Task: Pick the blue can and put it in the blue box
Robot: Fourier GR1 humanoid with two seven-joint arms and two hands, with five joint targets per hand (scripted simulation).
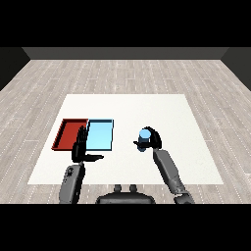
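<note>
The blue can [144,138] stands upright in my right hand [154,140], whose fingers and thumb curl round it, right of the table's middle. The light blue tray [100,135] lies flat to the left of the can with a gap between them. My left hand [81,146] is open, fingers straight and thumb out to the right, over the near edge where the two trays meet.
The red tray [68,134] lies against the light blue tray's left side. The white table [162,112] reaches further back and to the right. Grey wooden floor surrounds it.
</note>
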